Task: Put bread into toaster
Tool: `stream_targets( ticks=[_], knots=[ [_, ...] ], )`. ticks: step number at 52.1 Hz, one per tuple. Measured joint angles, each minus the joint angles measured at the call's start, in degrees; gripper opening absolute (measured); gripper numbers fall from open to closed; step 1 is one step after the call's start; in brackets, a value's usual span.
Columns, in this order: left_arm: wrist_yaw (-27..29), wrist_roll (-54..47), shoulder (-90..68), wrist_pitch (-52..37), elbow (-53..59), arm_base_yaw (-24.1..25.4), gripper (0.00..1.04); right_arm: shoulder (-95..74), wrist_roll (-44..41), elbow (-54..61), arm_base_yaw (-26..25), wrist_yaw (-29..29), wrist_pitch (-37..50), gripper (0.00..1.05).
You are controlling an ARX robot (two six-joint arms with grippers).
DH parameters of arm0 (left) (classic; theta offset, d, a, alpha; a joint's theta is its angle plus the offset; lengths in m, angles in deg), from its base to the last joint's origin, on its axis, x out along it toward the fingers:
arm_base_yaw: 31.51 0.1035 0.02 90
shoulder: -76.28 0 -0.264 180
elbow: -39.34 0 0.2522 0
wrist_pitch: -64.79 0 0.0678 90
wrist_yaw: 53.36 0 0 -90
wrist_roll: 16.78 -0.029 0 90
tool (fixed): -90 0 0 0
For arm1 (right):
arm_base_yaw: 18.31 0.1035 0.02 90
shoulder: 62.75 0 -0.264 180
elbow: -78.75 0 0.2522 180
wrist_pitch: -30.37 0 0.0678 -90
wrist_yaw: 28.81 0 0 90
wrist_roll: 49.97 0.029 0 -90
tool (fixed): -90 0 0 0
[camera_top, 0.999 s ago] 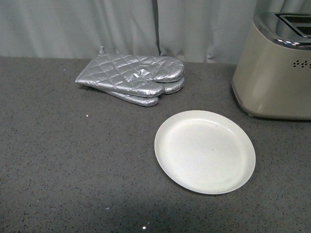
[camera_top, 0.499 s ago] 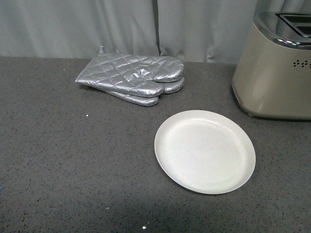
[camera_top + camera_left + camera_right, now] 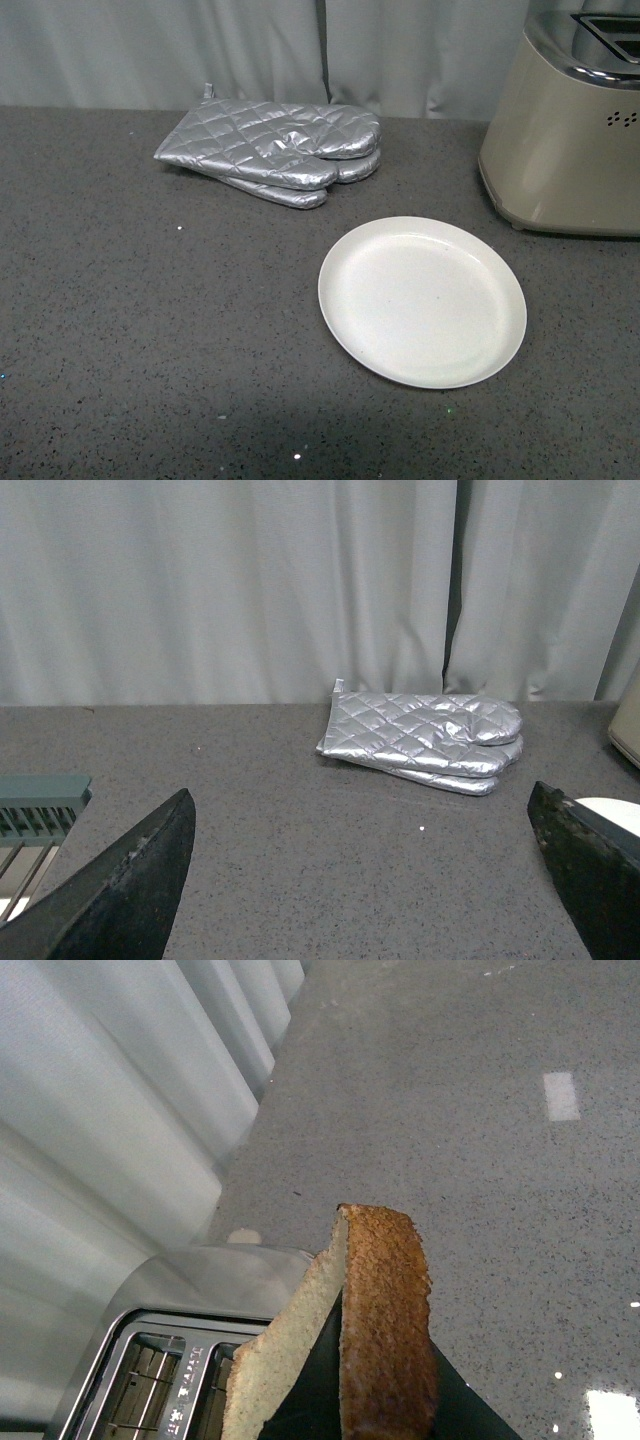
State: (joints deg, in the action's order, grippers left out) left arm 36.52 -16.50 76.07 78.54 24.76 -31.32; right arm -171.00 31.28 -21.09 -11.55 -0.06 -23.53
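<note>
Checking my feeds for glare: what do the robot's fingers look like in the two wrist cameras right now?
In the left wrist view, the left gripper shows two fingers that are matte black, wedge-shaped and tapering, with a rough, scuffed surface. In the right wrist view, only a small dark, smooth part of the right gripper shows. No cables, markings or arm links are visible, and the front view shows neither arm.

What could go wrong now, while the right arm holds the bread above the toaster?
1. The bread sits between the right gripper's jaws by one end only and looks bent or split there, so it may tear or slip out.
2. The slice is not yet over a slot of the toaster; if lowered now, it may hit the chrome top instead.
3. The front view shows only part of the toaster, so alignment is hard to check there.
</note>
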Motion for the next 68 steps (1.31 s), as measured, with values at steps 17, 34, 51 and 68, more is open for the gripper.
stream_targets(
  ticks=[17,34,51,68],
  knots=[
    [0.0,0.0,0.0,0.0,0.0,0.0,0.98,-0.4,-0.9,-1.3,0.5,0.9,1.4,0.49],
    [0.0,0.0,0.0,0.0,0.0,0.0,0.98,1.7,-4.0,0.9,1.6,4.5,5.6,0.97],
    [0.1,0.0,0.0,0.0,0.0,0.0,0.98,31.8,-45.7,41.3,6.4,35.9,60.9,0.76],
    [-0.1,0.0,0.0,0.0,0.0,0.0,0.98,100.3,-79.8,85.7,11.1,45.2,43.6,0.13]
  ],
)
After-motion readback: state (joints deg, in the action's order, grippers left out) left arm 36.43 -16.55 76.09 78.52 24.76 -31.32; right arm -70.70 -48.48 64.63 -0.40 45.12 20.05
